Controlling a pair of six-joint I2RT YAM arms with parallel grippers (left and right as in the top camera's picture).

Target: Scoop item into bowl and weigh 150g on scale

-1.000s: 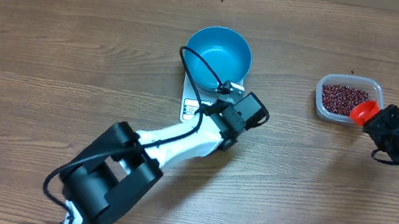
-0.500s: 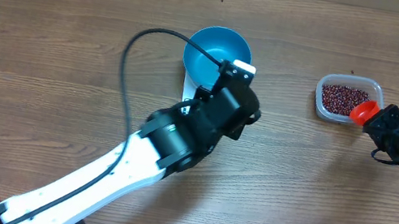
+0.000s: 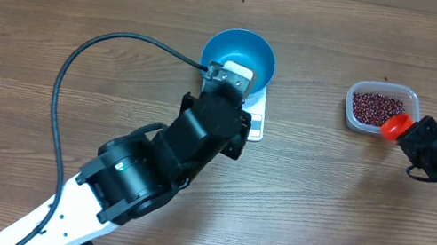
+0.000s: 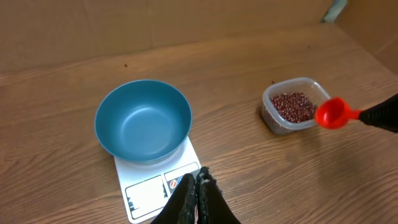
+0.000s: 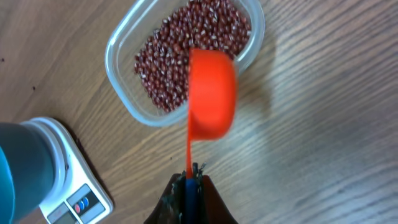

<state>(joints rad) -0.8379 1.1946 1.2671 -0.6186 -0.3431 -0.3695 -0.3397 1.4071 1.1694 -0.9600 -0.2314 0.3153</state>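
The blue bowl (image 4: 143, 121) (image 3: 239, 54) stands empty on the white scale (image 4: 155, 190) (image 3: 258, 120). My left gripper (image 4: 199, 177) is shut with nothing in it and hangs over the scale's front panel. In the overhead view the left arm hides most of the scale. The item, red-brown beans (image 5: 186, 50) (image 3: 376, 108), fills a clear tub (image 4: 292, 106). My right gripper (image 5: 191, 171) (image 3: 410, 134) is shut on the handle of a red scoop (image 5: 211, 93) (image 4: 336, 113). The scoop's cup hovers at the tub's rim and looks empty.
The wooden table (image 3: 53, 39) runs left of the bowl and between the scale and the tub. A black cable (image 3: 74, 70) loops from the left arm over the table. A cardboard wall (image 4: 155, 25) stands behind the table.
The left arm has risen and swung up over the scale, its cable looping out to the left. Its jaws stayed shut. The right gripper and scoop have barely moved.
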